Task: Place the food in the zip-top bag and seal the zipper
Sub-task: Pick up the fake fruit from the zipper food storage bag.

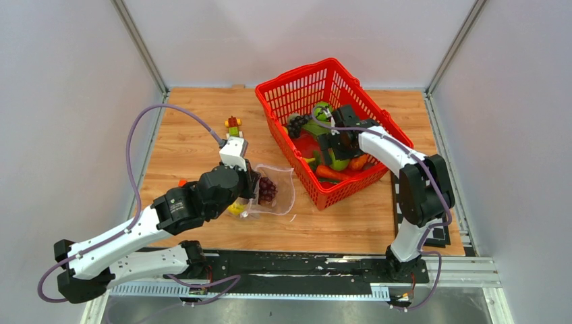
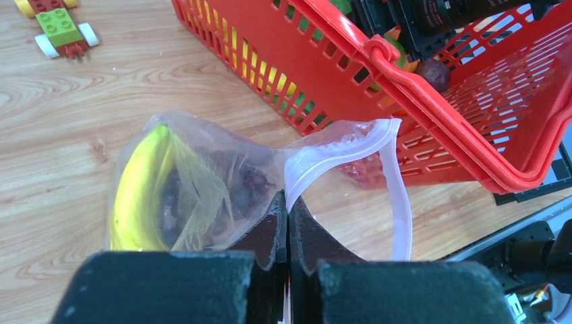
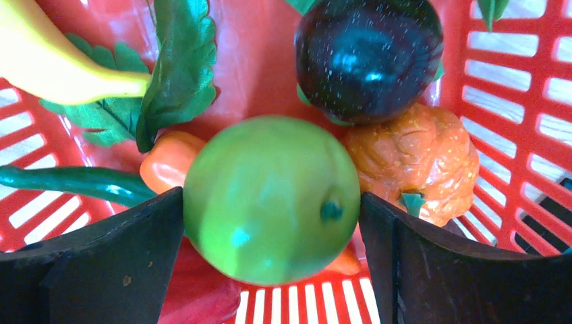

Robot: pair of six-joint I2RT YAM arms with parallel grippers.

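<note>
The clear zip-top bag [image 1: 278,194] lies on the table left of the red basket and holds a yellow banana [image 2: 138,192] and purple grapes [image 1: 267,189]. My left gripper [image 2: 288,202] is shut on the bag's mouth edge, pinching the pale pinkish zipper strip [image 2: 337,145], which loops open to the right. My right gripper [image 3: 272,202] is down inside the basket, with one finger touching each side of a green lime [image 3: 270,169]. In the top view the right gripper [image 1: 340,145] hides part of the lime.
The red mesh basket [image 1: 297,81] also holds a dark purple fruit [image 3: 367,57], an orange pumpkin-like piece [image 3: 418,158], a banana [image 3: 54,61], green leaves [image 3: 175,67], a green chili [image 3: 67,182] and a carrot [image 1: 330,173]. A toy block figure [image 1: 233,124] stands behind the bag.
</note>
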